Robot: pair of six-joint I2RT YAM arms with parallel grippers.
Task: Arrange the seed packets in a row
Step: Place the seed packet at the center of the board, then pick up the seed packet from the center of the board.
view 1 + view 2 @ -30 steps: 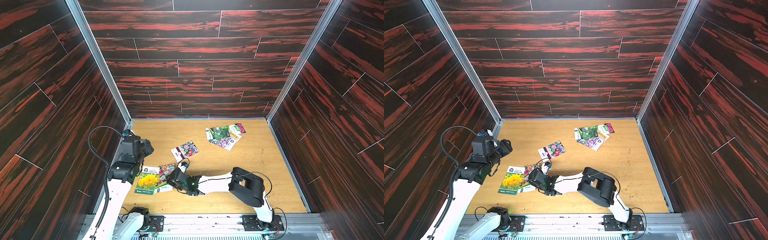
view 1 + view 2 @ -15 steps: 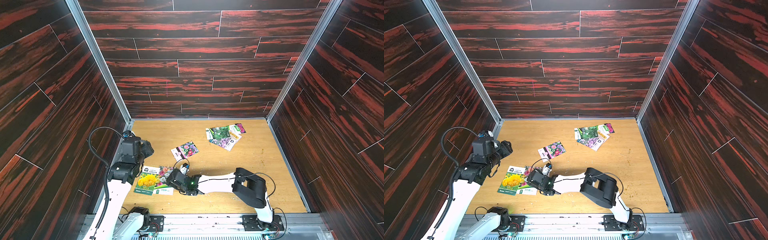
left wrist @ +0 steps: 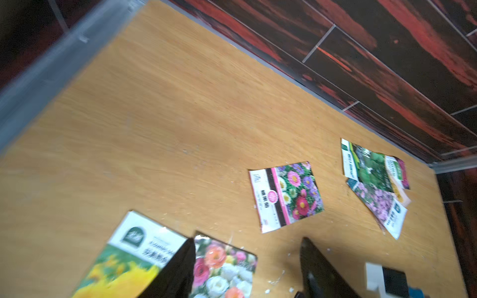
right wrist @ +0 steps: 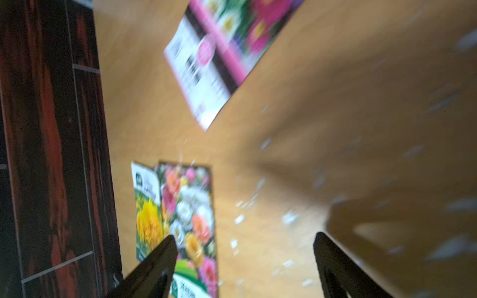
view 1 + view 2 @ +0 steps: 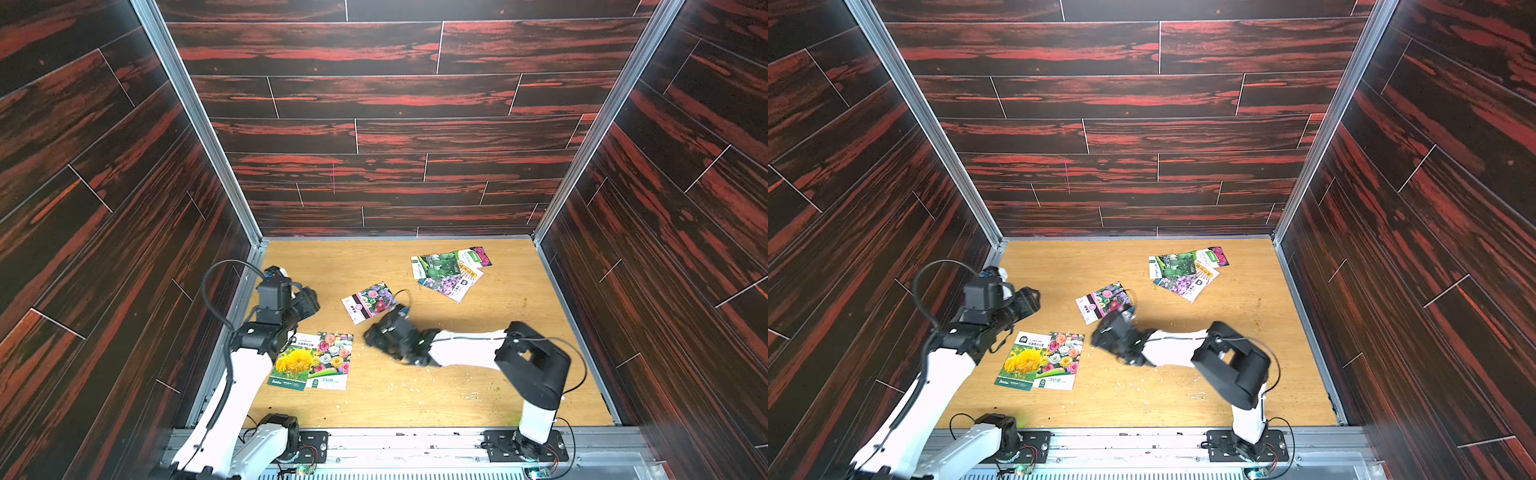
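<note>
- The right gripper (image 5: pixel 369 336) has pulled back from the mixed-rose packet (image 5: pixel 333 360), where it sat a second ago, and now hangs over bare table (image 5: pixel 415 395) between that packet and the pink-striped packet (image 5: pixel 369 301)
- Its jaws stand wide apart and hold nothing, which is plain in the right wrist view (image 4: pixel 245 236); both top views show it blurred
- The mixed-rose packet, askew under the gripper before, now lies flat alongside the yellow-flower packet (image 5: pixel 296 362), their long edges touching or slightly overlapped
- The left gripper (image 5: pixel 306 300) hangs about where it was, above the table's left edge just behind the yellow-flower packet, with its fingers (image 3: pixel 178 271) spread and empty
- The pink-striped packet and the far pile have not shifted
- Seven seed packets in all: two side by side at front left, one alone and tilted near the middle, four overlapping at back right
- The pile holds one green-gourd packet (image 5: pixel 437 266) on top, one magenta-flower packet (image 5: pixel 482 255), one orange packet (image 5: pixel 472 272) and one purple-flower packet (image 5: pixel 446 286)
- Two grippers, and many small white flecks (image 4: pixel 238 219) scattered on the table
- The yellow-flower packet has a white header with a round dark green logo and Chinese characters; the pink-striped one has Chinese characters and a pink round badge; none of it reads for certain
</note>
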